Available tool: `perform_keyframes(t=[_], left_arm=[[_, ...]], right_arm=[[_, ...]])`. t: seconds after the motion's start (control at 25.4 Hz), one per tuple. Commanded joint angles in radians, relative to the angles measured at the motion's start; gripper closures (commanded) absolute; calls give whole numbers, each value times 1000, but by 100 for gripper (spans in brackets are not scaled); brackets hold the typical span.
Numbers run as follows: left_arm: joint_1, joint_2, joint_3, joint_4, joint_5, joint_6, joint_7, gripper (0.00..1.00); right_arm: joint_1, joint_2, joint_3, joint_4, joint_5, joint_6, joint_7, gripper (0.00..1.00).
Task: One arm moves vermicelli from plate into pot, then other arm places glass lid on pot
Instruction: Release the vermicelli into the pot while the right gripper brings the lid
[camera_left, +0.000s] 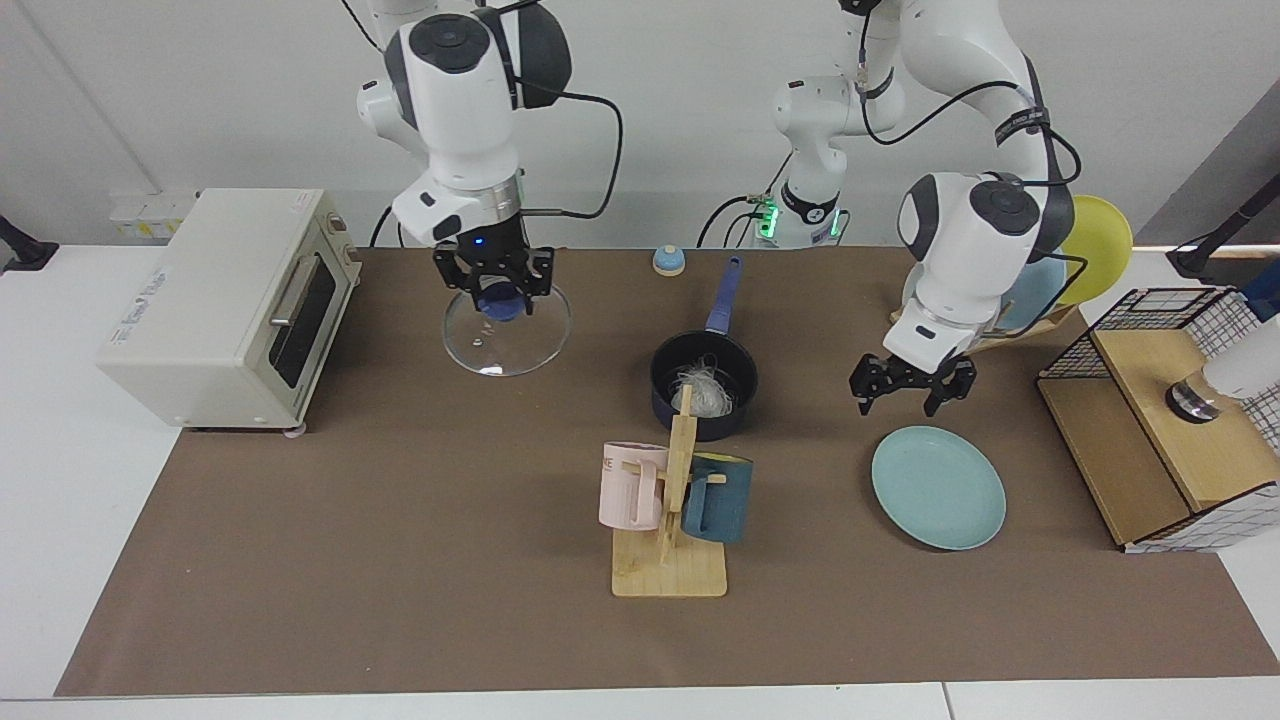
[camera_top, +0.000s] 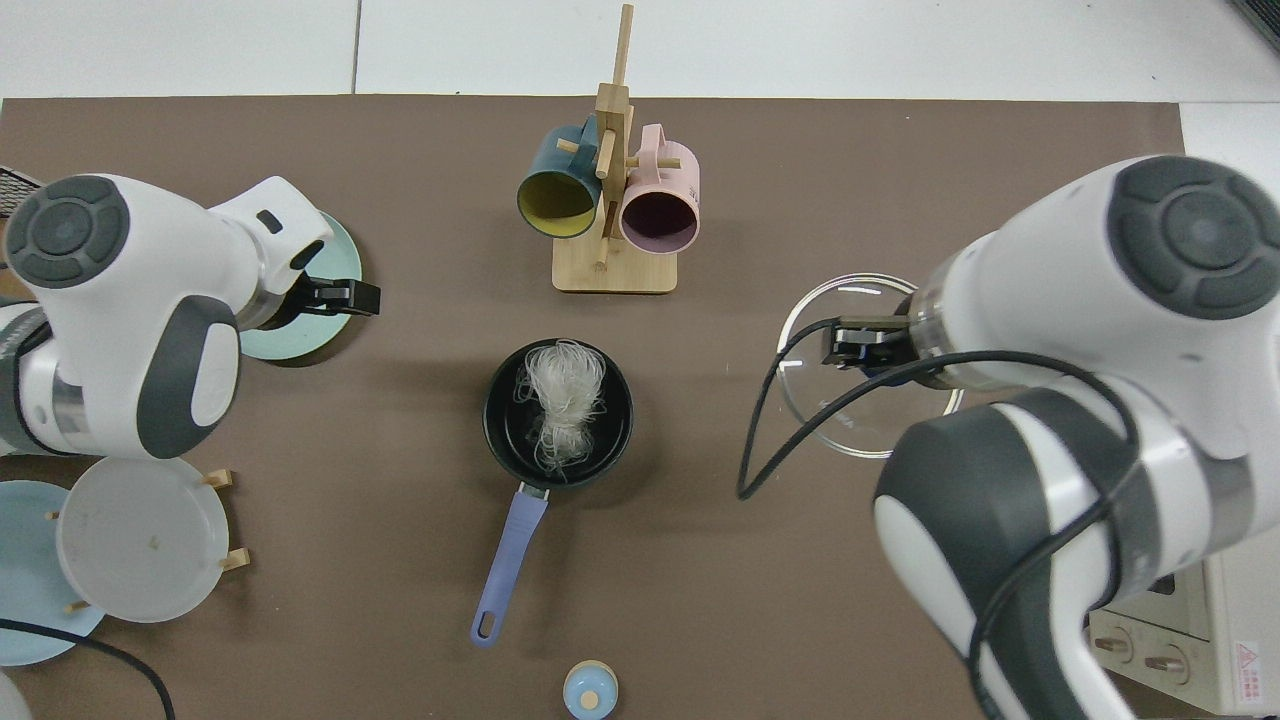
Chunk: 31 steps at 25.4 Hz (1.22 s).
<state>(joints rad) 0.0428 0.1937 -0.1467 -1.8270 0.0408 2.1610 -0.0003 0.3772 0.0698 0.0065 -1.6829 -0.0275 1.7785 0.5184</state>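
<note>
The dark navy pot stands mid-table with the whitish vermicelli lying inside it, its blue handle pointing toward the robots. In the top view the vermicelli fills the middle of the pot. My right gripper is shut on the blue knob of the glass lid, held in the air to the pot's left. From above, the right gripper and the glass lid sit right of the pot. My left gripper hangs open and empty over the far edge of the teal plate. The left arm hides most of the plate from above.
A wooden mug rack with a pink and a dark teal mug stands just in front of the pot. A toaster oven sits at the view's left. A plate rack, a wire-and-wood box and a small blue knob stand around the edges.
</note>
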Motion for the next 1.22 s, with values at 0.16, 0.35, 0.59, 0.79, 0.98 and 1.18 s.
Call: perform_keyframes(t=[0.16,0.35,0.59,0.79,0.98,1.18], left_arm=[[71,-8,-13,176,19,-188,77,0],[72,-26,-19,255,21,-312,72,0],[72,-97,-22,258,36,-339,63,0],[69,-114,-25,250,37,-368,-20,0],[69,-117,-28,249,33,-372,-14,0],[66,-119,-28,249,31,-398,-15,0]], right_arm=[[143,122,-10,96,-28,82,121,100],[224,266,-14,238,-84,71,186,100],[282,461,-22,477,-88,13,219,100],[316,530,-26,539,-89,27,247,100],[348,559,-26,539,-92,45,247,100],[355,548,-17,529,-88,24,244,100]])
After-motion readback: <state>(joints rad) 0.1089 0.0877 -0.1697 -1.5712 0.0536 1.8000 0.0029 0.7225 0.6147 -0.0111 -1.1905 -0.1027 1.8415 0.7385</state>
